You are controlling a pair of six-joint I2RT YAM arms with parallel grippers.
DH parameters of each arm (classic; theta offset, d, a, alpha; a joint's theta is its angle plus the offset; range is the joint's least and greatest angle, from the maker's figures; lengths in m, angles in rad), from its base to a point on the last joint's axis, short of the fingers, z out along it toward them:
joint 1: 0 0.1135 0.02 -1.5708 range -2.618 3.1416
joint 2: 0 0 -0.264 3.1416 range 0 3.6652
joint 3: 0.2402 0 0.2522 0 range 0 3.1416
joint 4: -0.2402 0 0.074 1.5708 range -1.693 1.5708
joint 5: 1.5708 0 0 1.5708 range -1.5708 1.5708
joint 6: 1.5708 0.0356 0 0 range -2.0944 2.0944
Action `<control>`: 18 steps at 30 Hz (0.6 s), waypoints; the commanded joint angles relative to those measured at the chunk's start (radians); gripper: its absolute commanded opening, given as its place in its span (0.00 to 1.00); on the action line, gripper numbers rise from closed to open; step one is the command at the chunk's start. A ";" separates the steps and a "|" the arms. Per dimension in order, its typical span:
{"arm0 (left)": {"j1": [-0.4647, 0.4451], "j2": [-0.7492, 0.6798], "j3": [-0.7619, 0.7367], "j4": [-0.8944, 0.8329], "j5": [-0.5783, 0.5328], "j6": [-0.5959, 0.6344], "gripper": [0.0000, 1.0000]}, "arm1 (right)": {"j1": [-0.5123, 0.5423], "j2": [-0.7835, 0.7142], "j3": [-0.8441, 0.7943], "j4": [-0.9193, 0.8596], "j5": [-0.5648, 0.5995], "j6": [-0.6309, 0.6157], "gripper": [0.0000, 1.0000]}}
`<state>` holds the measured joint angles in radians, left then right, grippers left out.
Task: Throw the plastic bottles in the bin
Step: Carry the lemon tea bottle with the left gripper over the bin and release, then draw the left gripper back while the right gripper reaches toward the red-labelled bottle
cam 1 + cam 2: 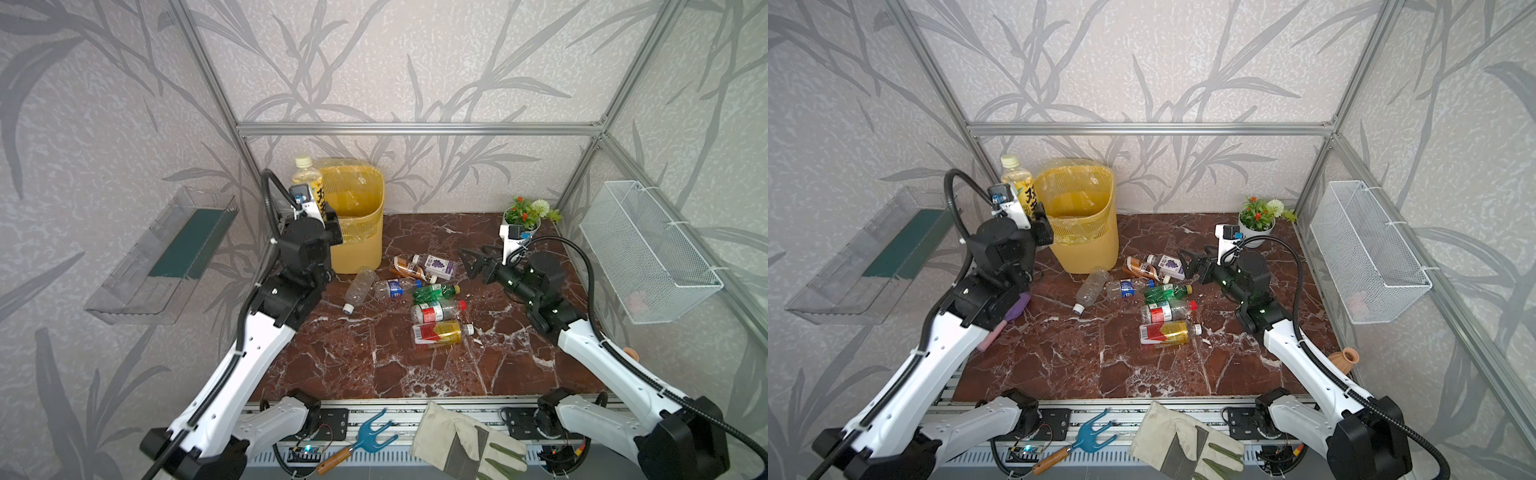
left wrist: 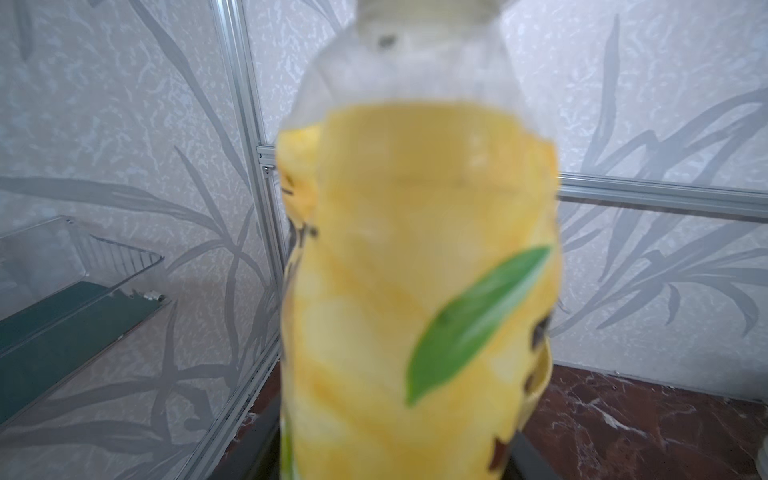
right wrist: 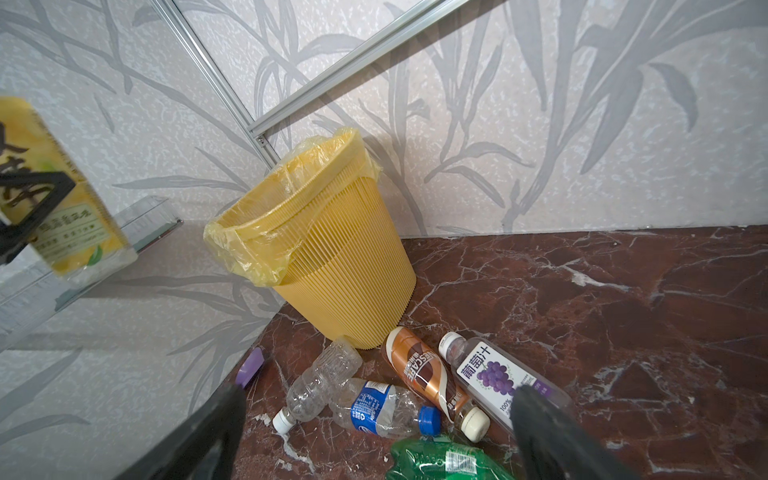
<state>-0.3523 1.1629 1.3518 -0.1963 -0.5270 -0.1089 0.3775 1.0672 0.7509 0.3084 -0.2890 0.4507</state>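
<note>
Left tool (image 1: 318, 205) grips yellow-label bottle (image 1: 306, 175); right tool (image 1: 471, 259) wide; purple spatula (image 3: 251, 365) (right wrist view).

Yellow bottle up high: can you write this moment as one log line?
left gripper around yellow-label bottle, raised beside bin | right gripper open, near purple-label bottle

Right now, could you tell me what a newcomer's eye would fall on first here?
A yellow-labelled bottle stands out, raised in the left arm's jaws beside the yellow bin at the back left. Next, loose bottles litter the middle of the marble table, the right arm's open jaws beside them.
</note>
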 commanded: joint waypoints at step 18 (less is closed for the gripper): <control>0.117 0.236 0.429 -0.287 0.274 -0.091 0.99 | -0.065 -0.181 0.066 -0.332 0.039 -0.124 0.99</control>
<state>-0.2417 1.4803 1.7550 -0.5594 -0.2600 -0.2089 0.3149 0.8879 0.8036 0.0502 -0.2676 0.3389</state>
